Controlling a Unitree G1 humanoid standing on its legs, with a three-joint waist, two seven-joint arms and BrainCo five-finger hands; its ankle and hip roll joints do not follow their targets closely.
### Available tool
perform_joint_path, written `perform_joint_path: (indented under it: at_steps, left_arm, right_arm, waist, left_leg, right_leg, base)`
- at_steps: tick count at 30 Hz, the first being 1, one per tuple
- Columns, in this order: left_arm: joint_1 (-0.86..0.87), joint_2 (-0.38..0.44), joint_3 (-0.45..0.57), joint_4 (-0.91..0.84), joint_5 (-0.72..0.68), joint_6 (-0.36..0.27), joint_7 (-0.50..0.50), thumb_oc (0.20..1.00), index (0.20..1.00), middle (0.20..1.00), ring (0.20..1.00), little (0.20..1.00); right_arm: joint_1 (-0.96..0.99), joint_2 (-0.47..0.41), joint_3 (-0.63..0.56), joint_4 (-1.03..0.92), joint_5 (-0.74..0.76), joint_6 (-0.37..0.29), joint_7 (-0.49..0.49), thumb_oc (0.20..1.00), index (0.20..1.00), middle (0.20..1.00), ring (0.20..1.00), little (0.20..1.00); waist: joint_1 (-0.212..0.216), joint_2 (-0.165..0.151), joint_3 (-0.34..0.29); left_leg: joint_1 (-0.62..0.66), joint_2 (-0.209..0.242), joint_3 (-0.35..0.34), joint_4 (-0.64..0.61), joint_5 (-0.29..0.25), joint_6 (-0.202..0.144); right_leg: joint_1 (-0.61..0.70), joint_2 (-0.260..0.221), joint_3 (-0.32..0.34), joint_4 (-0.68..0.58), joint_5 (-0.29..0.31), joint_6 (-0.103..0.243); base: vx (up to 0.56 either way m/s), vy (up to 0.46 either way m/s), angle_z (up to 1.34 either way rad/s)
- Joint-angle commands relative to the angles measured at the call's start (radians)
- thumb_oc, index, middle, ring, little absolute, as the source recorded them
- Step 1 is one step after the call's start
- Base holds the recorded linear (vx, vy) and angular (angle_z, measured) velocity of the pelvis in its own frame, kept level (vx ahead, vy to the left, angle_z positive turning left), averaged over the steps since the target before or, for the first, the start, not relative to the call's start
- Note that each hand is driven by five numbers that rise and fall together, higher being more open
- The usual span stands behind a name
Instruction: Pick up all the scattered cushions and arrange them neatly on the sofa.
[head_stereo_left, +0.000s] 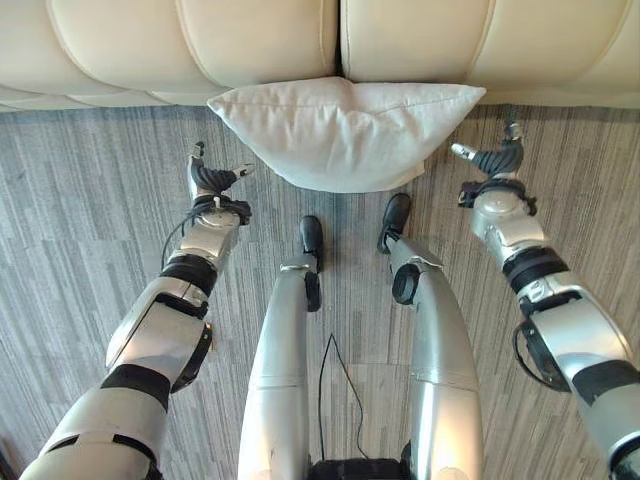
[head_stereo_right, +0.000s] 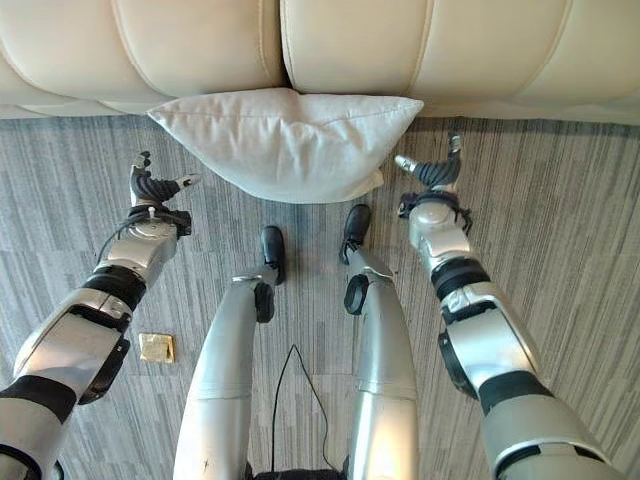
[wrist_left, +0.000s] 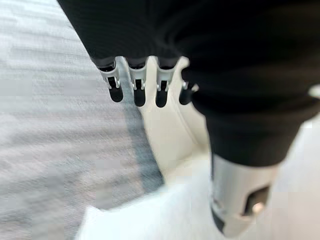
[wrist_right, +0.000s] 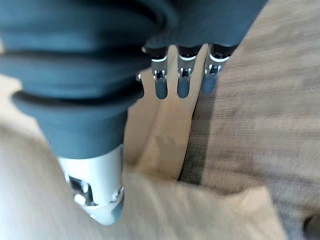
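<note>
A white cushion (head_stereo_left: 345, 130) lies on the grey carpet, its far edge against the base of the cream sofa (head_stereo_left: 270, 40). My left hand (head_stereo_left: 208, 178) hovers just off the cushion's left corner, fingers straight and thumb pointing toward the cushion, holding nothing. My right hand (head_stereo_left: 495, 158) sits off the cushion's right corner, open too, thumb aimed inward. In the left wrist view the cushion (wrist_left: 150, 220) shows past the thumb (wrist_left: 237, 200). In the right wrist view the cushion (wrist_right: 200, 210) lies beside the thumb (wrist_right: 95, 195), with the sofa (wrist_right: 165, 135) beyond the fingers.
Grey striped carpet (head_stereo_left: 80, 250) spreads to both sides. A small yellowish flat object (head_stereo_right: 157, 347) lies on the carpet near my left arm. The sofa's front edge runs across the far side of the scene.
</note>
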Motion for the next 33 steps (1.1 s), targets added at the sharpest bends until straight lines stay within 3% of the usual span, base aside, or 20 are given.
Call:
perform_joint_path:
  at_steps: [1,5,8,9,10,11,12,16,21,28,33]
  left_arm:
    - [-0.007,-0.05,-0.013,-0.044,0.006,-0.067,0.05,1.0,1.0,1.0,1.0,1.0]
    - [-0.093,-0.107,-0.059,-0.129,-0.026,-0.125,0.038,1.0,1.0,1.0,1.0,1.0]
    - [-0.112,-0.168,-0.041,-0.172,-0.124,-0.178,0.029,1.0,1.0,1.0,1.0,1.0]
    - [-0.115,-0.178,-0.037,-0.189,-0.147,-0.187,0.019,0.959,0.959,0.959,0.959,0.959]
    - [-0.103,-0.208,-0.016,-0.23,-0.216,-0.211,-0.003,0.536,0.536,0.536,0.536,0.536]
    - [-0.102,-0.207,-0.016,-0.23,-0.218,-0.211,-0.005,0.413,0.413,0.413,0.413,0.413]
    - [-0.092,-0.218,-0.009,-0.251,-0.256,-0.228,-0.025,0.2,0.2,0.2,0.2,0.2]
    - [-0.058,-0.294,0.011,-0.308,-0.394,-0.271,-0.087,0.2,0.2,0.2,0.2,0.2]
    - [-0.032,-0.366,0.023,-0.331,-0.436,-0.284,-0.109,0.2,0.2,0.2,0.2,0.2]
    - [0.132,-0.36,0.035,-0.492,-0.27,-0.248,-0.099,0.2,0.2,0.2,0.2,0.2]
    - [0.271,-0.336,0.047,-0.585,-0.173,-0.212,-0.098,0.2,0.2,0.2,0.2,0.2]
  right_arm:
    - [-0.01,0.064,0.015,-0.06,0.061,-0.113,0.0,1.0,1.0,1.0,1.0,1.0]
    - [-0.119,0.098,0.045,-0.05,0.097,-0.162,0.022,1.0,1.0,1.0,1.0,1.0]
    - [-0.16,0.12,0.045,-0.054,0.118,-0.192,0.021,1.0,1.0,1.0,1.0,1.0]
    - [-0.173,0.128,0.042,-0.056,0.128,-0.194,0.025,1.0,1.0,1.0,1.0,1.0]
    - [-0.18,0.143,0.032,-0.065,0.137,-0.208,0.03,0.2,0.2,0.2,0.2,0.2]
    - [-0.179,0.143,0.032,-0.065,0.137,-0.208,0.03,0.2,0.2,0.2,0.2,0.2]
    - [-0.178,0.161,0.022,-0.087,0.159,-0.228,0.033,0.2,0.2,0.2,0.2,0.2]
    - [-0.151,0.202,-0.026,-0.114,0.195,-0.253,0.062,0.2,0.2,0.2,0.2,0.2]
    - [-0.119,0.224,-0.055,-0.125,0.202,-0.266,0.088,0.2,0.2,0.2,0.2,0.2]
    - [0.084,0.22,-0.109,-0.328,0.122,-0.277,0.098,0.2,0.2,0.2,0.2,0.2]
    - [0.242,0.219,-0.099,-0.431,0.074,-0.25,0.136,0.2,0.2,0.2,0.2,0.2]
  waist:
    - [0.009,0.011,-0.066]
    - [0.012,0.017,-0.07]
    - [0.021,0.016,-0.075]
    - [0.022,0.016,-0.085]
    - [0.025,0.013,-0.102]
    - [0.026,0.013,-0.106]
    - [0.029,0.011,-0.11]
    - [0.023,0.004,-0.172]
    - [0.017,-0.002,-0.22]
    - [0.025,0.01,-0.258]
    - [0.033,0.011,-0.25]
  left_leg:
    - [-0.045,-0.023,-0.01,-0.052,0.027,-0.041]
    - [-0.171,-0.037,-0.012,0.034,0.024,-0.044]
    - [-0.179,-0.04,-0.015,0.036,0.015,-0.053]
    - [-0.194,-0.043,-0.013,0.045,0.013,-0.054]
    - [-0.209,-0.045,-0.011,0.047,0.012,-0.055]
    - [-0.212,-0.045,-0.011,0.047,0.012,-0.055]
    - [-0.207,-0.045,-0.012,0.038,0.01,-0.056]
    - [-0.216,-0.053,-0.014,0.008,0.029,-0.062]
    - [-0.196,-0.058,-0.013,-0.061,0.055,-0.07]
    - [0.089,-0.054,-0.028,-0.4,0.153,-0.087]
    - [0.289,-0.043,-0.041,-0.552,0.187,-0.088]
  right_leg:
    - [-0.016,-0.001,0.097,0.171,-0.231,0.09]
    - [-0.14,-0.011,0.115,0.254,-0.242,0.085]
    - [-0.152,-0.009,0.123,0.258,-0.25,0.088]
    - [-0.169,-0.009,0.125,0.266,-0.251,0.089]
    - [-0.189,-0.003,0.127,0.268,-0.25,0.09]
    - [-0.192,-0.002,0.127,0.267,-0.249,0.09]
    - [-0.188,0.003,0.128,0.255,-0.247,0.092]
    - [-0.202,0.019,0.129,0.228,-0.235,0.098]
    - [-0.191,0.024,0.124,0.179,-0.209,0.109]
    - [0.085,0.046,0.081,-0.107,-0.114,0.14]
    - [0.281,0.056,0.065,-0.265,-0.074,0.15]
  base:
    - [0.11,-0.014,0.03]
    - [0.08,-0.004,0.04]
    - [0.05,-0.02,0.01]
    - [0.05,-0.013,0.06]
    - [0.05,-0.015,0.05]
    - [0.04,-0.015,0.03]
    - [0.03,-0.016,-0.02]
    - [0.01,-0.008,0.0]
    - [-0.01,-0.001,0.01]
    - [-0.11,0.037,-0.02]
    - [-0.08,0.053,-0.01]
